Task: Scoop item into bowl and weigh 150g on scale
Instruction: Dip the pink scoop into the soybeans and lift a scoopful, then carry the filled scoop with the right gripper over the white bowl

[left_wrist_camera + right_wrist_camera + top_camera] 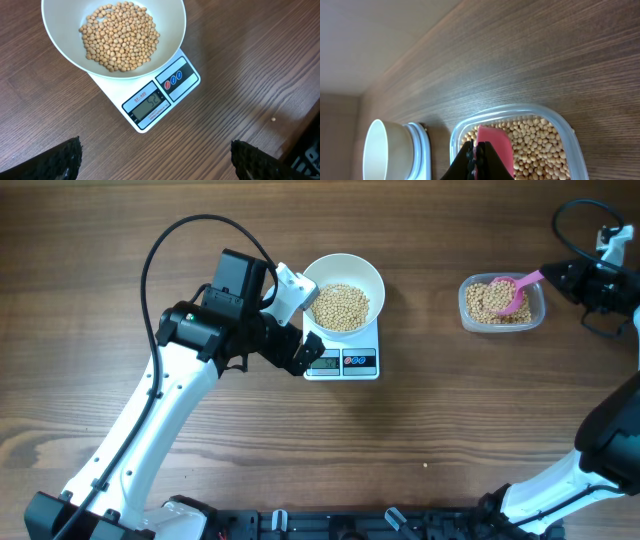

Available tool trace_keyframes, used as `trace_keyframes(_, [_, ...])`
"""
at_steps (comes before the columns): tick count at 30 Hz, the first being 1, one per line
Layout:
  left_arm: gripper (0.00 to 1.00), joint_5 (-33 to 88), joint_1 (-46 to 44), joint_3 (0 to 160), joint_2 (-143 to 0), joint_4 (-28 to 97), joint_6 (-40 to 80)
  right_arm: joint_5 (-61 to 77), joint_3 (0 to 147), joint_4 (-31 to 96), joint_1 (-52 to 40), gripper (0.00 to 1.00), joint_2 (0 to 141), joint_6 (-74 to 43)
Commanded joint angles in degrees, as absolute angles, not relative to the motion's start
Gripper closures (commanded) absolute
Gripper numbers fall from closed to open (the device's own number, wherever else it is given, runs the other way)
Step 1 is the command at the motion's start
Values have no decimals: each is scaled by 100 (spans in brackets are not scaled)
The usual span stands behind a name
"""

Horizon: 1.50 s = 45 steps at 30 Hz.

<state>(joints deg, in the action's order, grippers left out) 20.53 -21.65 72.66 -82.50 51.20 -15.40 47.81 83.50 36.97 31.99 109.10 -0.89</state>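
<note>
Two arms are working at a wood table (420,430). On the left, the left gripper (155,167) is hanging wide open near the scale (341,362), holding nothing. Many beans (343,307) are sitting in the bowl (375,275), which is resting on the scale. On the right, the right gripper (479,152) is pinching a pink scoop (495,145), lying on more beans in a clear tub (541,315).

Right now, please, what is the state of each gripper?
Left gripper: open, holding nothing.
Right gripper: closed on the pink scoop.
</note>
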Motion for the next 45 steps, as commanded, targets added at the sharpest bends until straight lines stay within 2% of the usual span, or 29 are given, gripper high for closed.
trace_keyframes(1, [0,2141,-2169,7330,-8228,5111,-1629,5162,8366,3625,3308,96,11026,-169])
trace_keyframes(17, [0,2141,-2169,7330,-8228,5111,-1629,6086,8364,3518,3476,96,11028,-279])
trace_keyframes(38, [0,2141,-2169,7330,-8228,5111,-1629,6641,8366,3242,3470,95,11006,-576])
trace_keyframes(45, [0,2141,-2169,7330,-8228,5113,-1629,6897,8366,2596,2910,96,10580,-1085])
